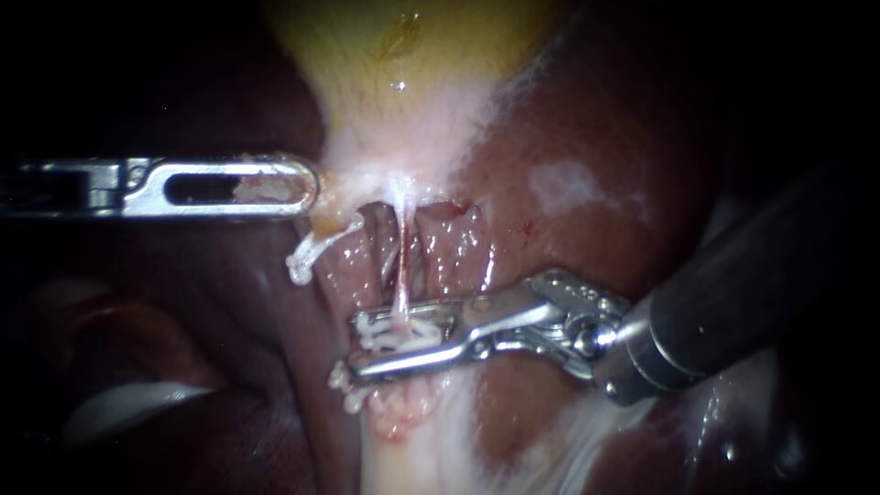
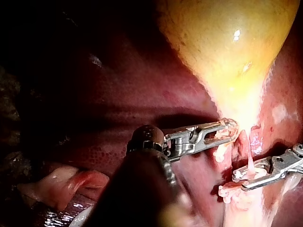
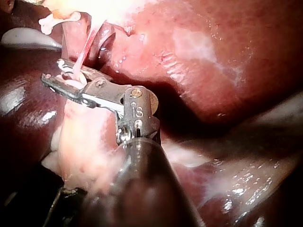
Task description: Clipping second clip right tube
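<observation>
1. Yellow gallbladder (image 1: 403, 64): the claw of your left instrument (image 1: 307, 188) is closed on its pale neck.
2. Your right tube (image 1: 401, 257), thin and pink, runs away from the gallbladder neck.
3. Farther from the gallbladder on this tube, the claw of your right instrument (image 1: 362, 346) is still open, holding a white clip (image 1: 403, 332) that sits around the tube.
4. Another clip, the other clip (image 1: 346, 390), lies slightly farther from the gallbladder.

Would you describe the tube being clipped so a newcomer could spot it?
Below the yellow gallbladder, a thin pinkish tube runs down. It alone passes between the jaws of the right instrument, still open around a white clip; neighbouring folds are broader, redder.
</observation>
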